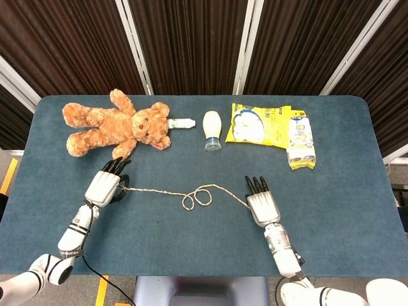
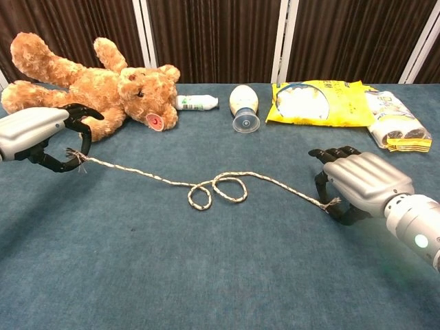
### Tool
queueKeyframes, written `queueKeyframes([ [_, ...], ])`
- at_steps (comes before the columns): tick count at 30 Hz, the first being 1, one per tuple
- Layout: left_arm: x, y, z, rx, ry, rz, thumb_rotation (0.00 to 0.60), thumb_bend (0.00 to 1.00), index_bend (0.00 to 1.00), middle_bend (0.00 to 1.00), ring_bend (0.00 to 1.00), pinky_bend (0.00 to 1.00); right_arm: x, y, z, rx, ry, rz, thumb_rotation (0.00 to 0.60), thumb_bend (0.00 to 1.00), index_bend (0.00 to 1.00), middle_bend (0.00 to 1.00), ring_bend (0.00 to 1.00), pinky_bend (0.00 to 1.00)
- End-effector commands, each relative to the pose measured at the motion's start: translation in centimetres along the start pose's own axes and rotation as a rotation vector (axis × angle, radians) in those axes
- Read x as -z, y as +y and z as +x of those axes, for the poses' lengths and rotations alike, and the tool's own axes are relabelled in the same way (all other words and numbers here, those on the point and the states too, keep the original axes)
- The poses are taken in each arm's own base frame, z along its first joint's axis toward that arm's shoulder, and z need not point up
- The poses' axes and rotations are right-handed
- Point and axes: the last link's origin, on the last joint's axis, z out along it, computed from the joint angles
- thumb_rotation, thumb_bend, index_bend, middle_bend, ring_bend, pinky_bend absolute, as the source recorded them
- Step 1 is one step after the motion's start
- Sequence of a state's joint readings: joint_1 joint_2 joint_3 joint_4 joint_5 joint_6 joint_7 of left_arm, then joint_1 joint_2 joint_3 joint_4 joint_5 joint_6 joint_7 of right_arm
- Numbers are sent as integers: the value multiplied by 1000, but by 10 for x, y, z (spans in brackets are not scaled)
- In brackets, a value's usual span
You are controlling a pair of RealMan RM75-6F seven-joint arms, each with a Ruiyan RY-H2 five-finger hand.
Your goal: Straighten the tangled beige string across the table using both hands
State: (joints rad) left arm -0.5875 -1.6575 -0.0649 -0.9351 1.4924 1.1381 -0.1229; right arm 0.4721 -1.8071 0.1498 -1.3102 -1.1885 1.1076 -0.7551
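Pinching one frayed end of the beige string [image 2: 206, 188] between thumb and curled fingers, the left hand [image 2: 38, 136] holds it just off the blue table [image 2: 206, 275], with the teddy bear [image 2: 89, 82] lying just beyond its fingertips. From those fingers the string runs slack toward the middle, where it still makes a small double loop flat on the cloth, then slants on to the right hand [image 2: 361, 184]. The right hand's fingers are bent down and close together, and the other frayed end sits at the thumb side of them; it seems nipped there, though the chest view hides the contact itself. In the head view the right hand [image 1: 262, 203] shows only its back, fingers lying side by side. Well past the right fingertips lie a white bottle [image 2: 243, 104], a yellow snack bag [image 2: 316, 102] and a smaller packet [image 2: 395, 124]; a small bottle [image 2: 196, 102] rests beside the bear's head
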Motion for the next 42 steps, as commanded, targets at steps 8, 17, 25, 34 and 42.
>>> queueKeyframes([
  [8, 2, -5, 4, -10, 10, 11, 600, 448, 606, 108, 0, 147, 1, 27, 15, -23, 43, -43, 600, 583, 789, 149, 0, 0],
  [17, 15, -26, 10, -11, 28, 70, 600, 448, 604, 108, 0, 147, 12, 79, 34, -25, 87, -122, 600, 584, 790, 149, 0, 0],
  [25, 44, -42, 7, -66, 12, 91, 600, 448, 602, 111, 0, 147, 31, 133, 43, -60, 106, -201, 600, 584, 791, 155, 0, 0],
  [34, 62, -56, 4, -111, -7, 118, 600, 449, 593, 111, 0, 147, 48, 173, 32, -82, 81, -267, 600, 584, 792, 155, 0, 0],
  [42, 73, -72, 0, -106, -29, 162, 600, 447, 582, 109, 0, 148, 51, 192, 18, -129, 32, -301, 600, 584, 792, 156, 0, 0],
])
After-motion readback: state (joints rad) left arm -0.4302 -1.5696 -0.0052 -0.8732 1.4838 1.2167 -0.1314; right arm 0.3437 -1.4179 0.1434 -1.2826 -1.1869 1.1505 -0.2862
